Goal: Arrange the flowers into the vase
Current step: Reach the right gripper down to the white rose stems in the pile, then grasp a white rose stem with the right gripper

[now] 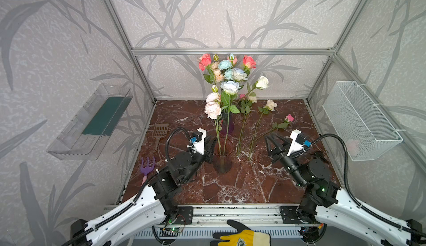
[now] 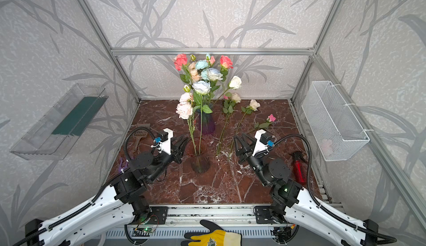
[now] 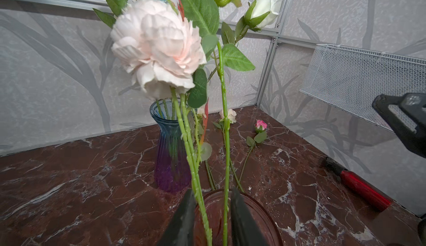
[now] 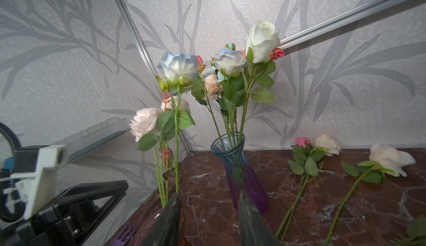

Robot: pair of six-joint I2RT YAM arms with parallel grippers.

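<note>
Green stems [image 3: 227,152] between left claw [image 3: 213,190] (ajar)

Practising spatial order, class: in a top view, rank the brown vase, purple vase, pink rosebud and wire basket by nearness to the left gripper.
1. Brown vase, beside the left gripper.
2. Purple vase, just behind.
3. Pink rosebud, lying far right.
4. Wire basket, right wall.

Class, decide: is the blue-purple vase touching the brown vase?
Apart. The right wrist view shows bare marble tabletop between the blue-purple vase and the brown vase.
</note>
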